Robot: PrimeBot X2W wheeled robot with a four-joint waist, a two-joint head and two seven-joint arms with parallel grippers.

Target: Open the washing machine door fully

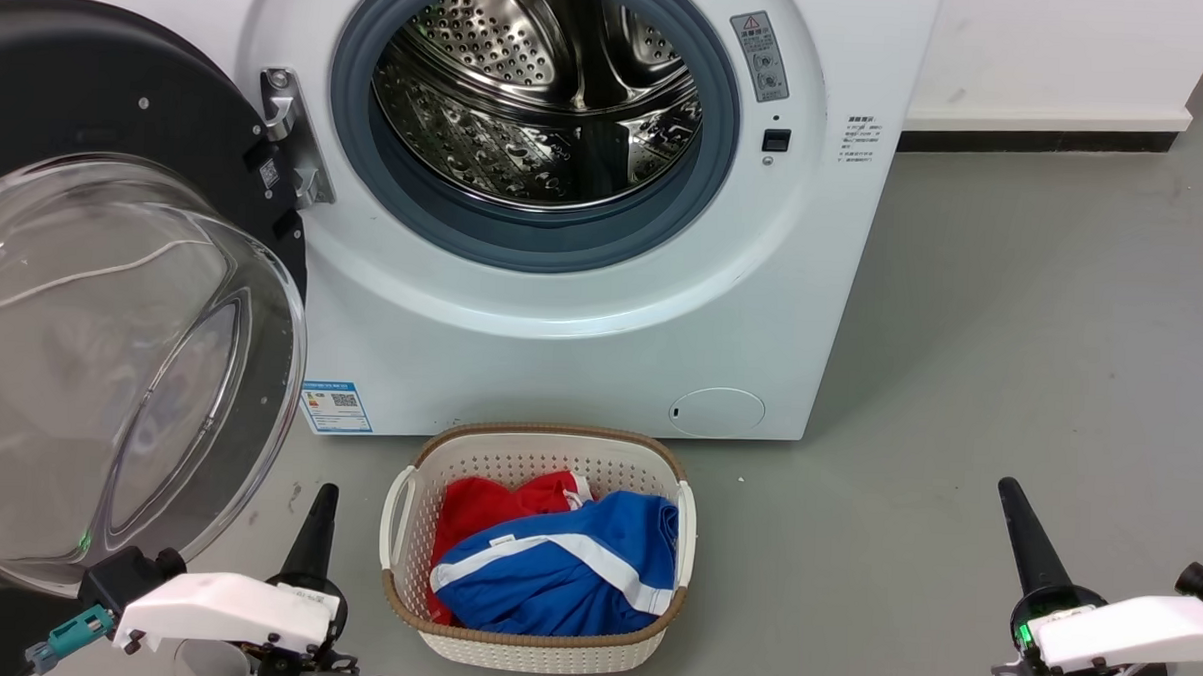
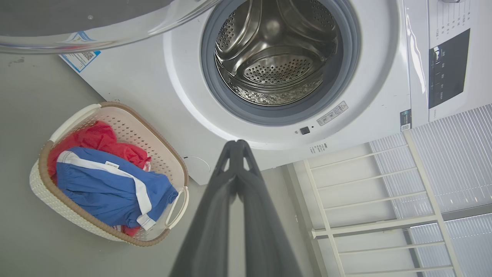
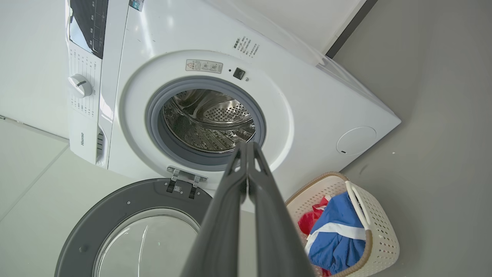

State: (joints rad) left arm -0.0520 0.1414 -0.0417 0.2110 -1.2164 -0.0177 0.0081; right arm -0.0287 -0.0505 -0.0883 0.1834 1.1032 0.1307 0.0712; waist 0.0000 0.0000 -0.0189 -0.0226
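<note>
— Well, where is the big round black door (image 1: pixel 133 292) with the bulging clear glass window?
— Swung wide left of the grey-ringed steel drum opening (image 1: pixel 535 106), upright, bowl bulging toward the robot.
— The grippers?
— Below that opening, the left gripper (image 1: pixel 324 498) and the right gripper (image 1: pixel 1011 492) are pinched together, empty. The right wrist view adds a round white dial (image 3: pixel 80 85).

Shiny glass and metal, dull plastic.
The washing machine door (image 1: pixel 111 351) has a clear glossy glass bowl in a dark matt ring; the drum (image 1: pixel 540 106) is polished perforated metal; the basket (image 1: pixel 527 463), pale perforated plastic, holds cloth (image 1: pixel 563 577).
</note>
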